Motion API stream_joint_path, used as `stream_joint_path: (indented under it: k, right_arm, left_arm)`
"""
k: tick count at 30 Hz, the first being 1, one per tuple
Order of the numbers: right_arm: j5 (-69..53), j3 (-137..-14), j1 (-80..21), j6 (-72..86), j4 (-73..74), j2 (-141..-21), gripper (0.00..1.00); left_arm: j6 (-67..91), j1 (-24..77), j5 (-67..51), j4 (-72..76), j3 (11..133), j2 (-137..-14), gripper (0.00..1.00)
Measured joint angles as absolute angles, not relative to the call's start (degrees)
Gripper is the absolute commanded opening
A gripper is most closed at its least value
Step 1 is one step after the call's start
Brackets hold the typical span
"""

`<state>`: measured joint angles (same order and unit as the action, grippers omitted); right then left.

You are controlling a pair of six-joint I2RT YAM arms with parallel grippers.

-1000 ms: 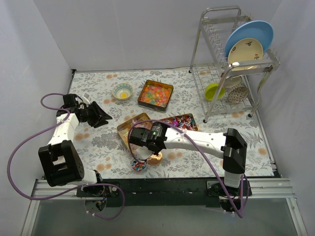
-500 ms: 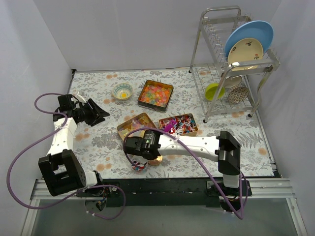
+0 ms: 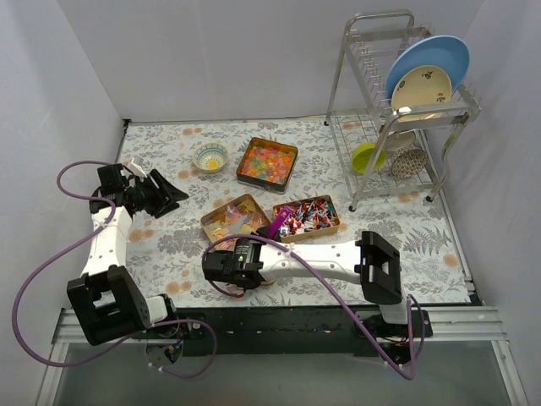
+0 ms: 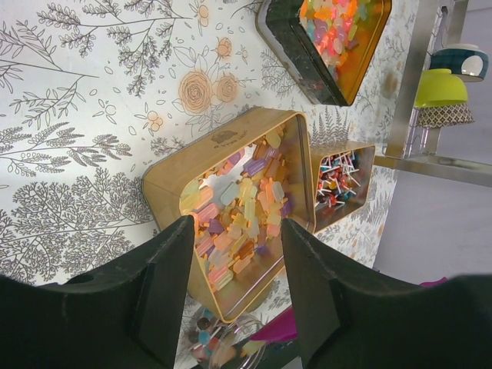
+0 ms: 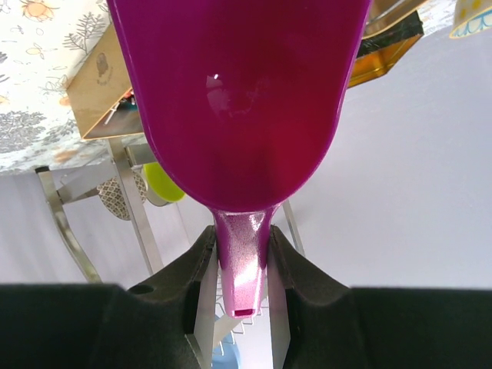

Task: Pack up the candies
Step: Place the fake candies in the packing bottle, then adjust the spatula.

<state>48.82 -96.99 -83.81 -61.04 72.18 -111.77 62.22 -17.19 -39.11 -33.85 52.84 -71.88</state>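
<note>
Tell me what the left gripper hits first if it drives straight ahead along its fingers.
Most likely the gold tin of pale gummies, framed dead ahead of the left gripper in its wrist view. Depth is unclear, so the tablecloth might come first.

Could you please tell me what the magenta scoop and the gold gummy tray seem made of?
Magenta scoop: probably glossy plastic, given its smooth moulded shape and sharp highlight. Gold tray: likely metal with satin lacquer, given its rolled rim and stamped emblem.
</note>
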Motion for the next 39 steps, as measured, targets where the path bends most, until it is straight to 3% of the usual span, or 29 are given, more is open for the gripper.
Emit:
stream_joint_path:
  k: [14,19,29,35,39]
  right_arm:
    - [50.5,-99.5,-84.47,-61.43,72.25,-112.03,0.01]
    - [44.01,-105.91,-79.11,-59.55,72.36,-112.03,0.01]
    - [26.72,-111.04,-57.49,-56.03,68.29,-112.03,0.01]
    - [19.86,-119.2,-55.92,-55.79,66.26,-115.92,0.01]
    - [15.88,-120.18,-55.9,-55.86,64.86,-116.51,0.01]
  left_arm:
    - [61.98,-17.19,-43.05,-33.82,52.8,-69.84,0.51]
    - [61.49,-17.19,-49.91,-32.03,52.84,-70.85,0.51]
    - [56.23,-15.31,-67.13,-29.82,54.06,-75.44,0.51]
    - [54.13,-7.2,-67.37,-32.01,54.89,-79.53,0.4]
    - [56.36,-5.13,-66.35,-30.92,55.31,-82.89,0.38]
